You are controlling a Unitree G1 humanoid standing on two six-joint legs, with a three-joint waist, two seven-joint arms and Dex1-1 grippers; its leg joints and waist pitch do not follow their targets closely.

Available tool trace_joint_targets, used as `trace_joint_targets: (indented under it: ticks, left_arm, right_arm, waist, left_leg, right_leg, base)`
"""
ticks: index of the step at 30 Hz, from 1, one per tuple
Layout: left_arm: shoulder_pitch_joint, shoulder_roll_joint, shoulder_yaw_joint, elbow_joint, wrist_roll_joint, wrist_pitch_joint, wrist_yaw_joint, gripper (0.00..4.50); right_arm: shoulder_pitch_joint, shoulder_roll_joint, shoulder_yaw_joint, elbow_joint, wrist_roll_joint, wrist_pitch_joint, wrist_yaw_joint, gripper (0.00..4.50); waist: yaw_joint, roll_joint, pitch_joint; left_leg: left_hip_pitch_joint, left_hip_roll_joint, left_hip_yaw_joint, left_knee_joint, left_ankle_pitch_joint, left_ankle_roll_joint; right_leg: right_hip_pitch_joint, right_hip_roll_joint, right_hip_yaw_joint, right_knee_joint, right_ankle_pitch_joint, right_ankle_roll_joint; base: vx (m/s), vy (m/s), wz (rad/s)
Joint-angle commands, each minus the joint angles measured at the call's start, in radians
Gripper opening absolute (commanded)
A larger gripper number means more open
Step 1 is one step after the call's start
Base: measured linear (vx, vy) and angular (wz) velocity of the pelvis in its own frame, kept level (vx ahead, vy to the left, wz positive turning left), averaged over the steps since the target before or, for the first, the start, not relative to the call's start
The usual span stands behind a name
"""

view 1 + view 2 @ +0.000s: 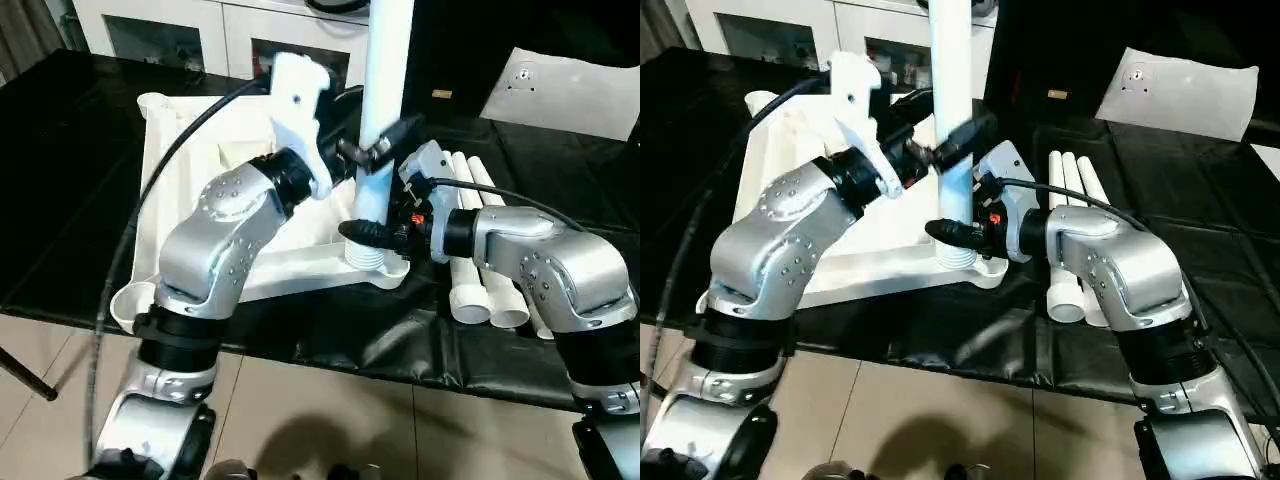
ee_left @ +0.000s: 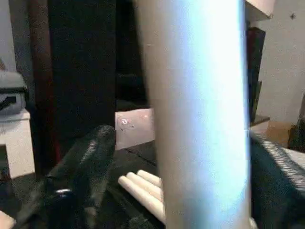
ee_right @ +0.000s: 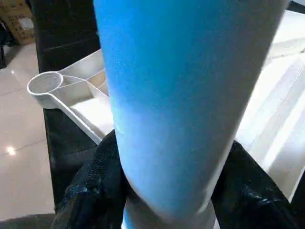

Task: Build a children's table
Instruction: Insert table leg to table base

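I'm on the first leg [image 1: 385,70] now: it stands upright in the near right corner socket [image 1: 378,262] of the upturned top [image 1: 190,175], long axis straight up, thick end down in the socket, thin end running out past the upper edge of the head views. My right pincer [image 1: 368,232] is clenched round the leg just above the socket rim; the wrist view shows black fingers [image 3: 93,191] hugging both sides of it. My left pincer [image 1: 372,150] is closing on the same leg a little higher up, fingers [image 2: 78,167] either side. So both pincers are at one leg, left above right.

I judge this as the seating step, leg entered but I can't tell whether it's fully home. Next move, I reckon, calls for keeping the axis plumb and pressing or twisting it down without tipping the top.

Three spare legs [image 1: 480,250] lie side by side on the black cloth [image 1: 560,160], just beyond my right pincer, pointing away from me.
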Motion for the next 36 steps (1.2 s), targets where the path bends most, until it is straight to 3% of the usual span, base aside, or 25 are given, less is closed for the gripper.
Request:
trace_joint_targets:
  ticks: [1,12,18,25,30,32,35,36]
  left_arm:
    - [0.013,0.015,-0.002,0.009,0.032,-0.012,-0.004,3.66]
    - [0.035,0.039,-0.022,0.003,0.048,-0.073,-0.053,2.61]
    - [0.039,0.032,-0.013,0.011,0.037,-0.075,-0.056,2.28]
    - [0.033,-0.036,0.066,-0.006,-0.08,0.013,-0.01,2.11]
    - [0.026,-0.043,0.089,-0.007,-0.104,0.04,0.008,1.92]
    - [0.024,-0.039,0.094,-0.003,-0.098,0.044,0.013,1.88]
    - [0.02,-0.034,0.111,0.004,-0.093,0.06,0.034,1.88]
    - [0.016,-0.028,0.118,0.007,-0.092,0.067,0.041,1.86]
  right_arm:
    - [-0.002,-0.005,-0.034,-0.011,0.001,-0.024,0.0,1.95]
    - [0.004,0.0,-0.035,-0.014,0.001,-0.025,0.0,1.95]
    - [0.004,0.001,-0.037,-0.013,-0.001,-0.026,0.001,1.95]
    - [0.001,0.004,-0.041,-0.006,-0.005,-0.035,-0.004,1.95]
    - [-0.004,0.022,-0.069,0.005,0.015,-0.034,-0.011,1.95]
    - [-0.01,0.033,-0.091,0.017,0.035,-0.017,-0.017,2.65]
    - [-0.011,0.049,-0.125,0.028,0.053,-0.044,-0.023,2.71]
    - [-0.01,0.054,-0.142,0.026,0.068,-0.039,-0.022,2.99]
  waist:
    - [0.0,-0.001,-0.087]
    - [-0.001,0.002,-0.085]
    - [-0.001,0.004,-0.086]
    - [0.0,0.005,-0.087]
    - [0.0,0.002,-0.086]
    - [0.0,0.002,-0.086]
    - [0.0,0.003,-0.088]
    - [0.0,0.004,-0.088]
  left_leg:
    - [-0.003,0.076,-0.033,-0.06,0.055,0.085]
    - [-0.003,0.078,-0.033,-0.061,0.049,0.079]
    - [-0.002,0.08,-0.034,-0.062,0.051,0.077]
    - [-0.004,0.079,-0.032,-0.06,0.048,0.073]
    - [-0.005,0.076,-0.032,-0.06,0.044,0.082]
    - [-0.003,0.076,-0.032,-0.06,0.044,0.084]
    - [-0.003,0.076,-0.032,-0.059,0.045,0.081]
    - [-0.001,0.077,-0.032,-0.06,0.048,0.08]
  right_leg:
    - [0.076,-0.113,0.078,-0.073,-0.277,-0.012]
    - [0.076,-0.115,0.08,-0.07,-0.26,-0.034]
    - [0.077,-0.115,0.08,-0.067,-0.249,-0.045]
    - [0.079,-0.115,0.079,-0.067,-0.245,-0.061]
    - [0.078,-0.113,0.078,-0.071,-0.263,-0.05]
    - [0.078,-0.114,0.078,-0.073,-0.268,-0.043]
    - [0.077,-0.111,0.078,-0.071,-0.272,-0.034]
    - [0.077,-0.111,0.077,-0.071,-0.268,-0.03]
  base:
    - [0.0,0.0,0.0]
    - [0.0,0.0,0.0]
    - [0.0,0.0,0.0]
    - [0.0,0.0,0.0]
    - [0.0,0.0,0.0]
    - [0.0,0.0,0.0]
    - [0.0,0.0,0.0]
    - [0.0,0.0,0.0]
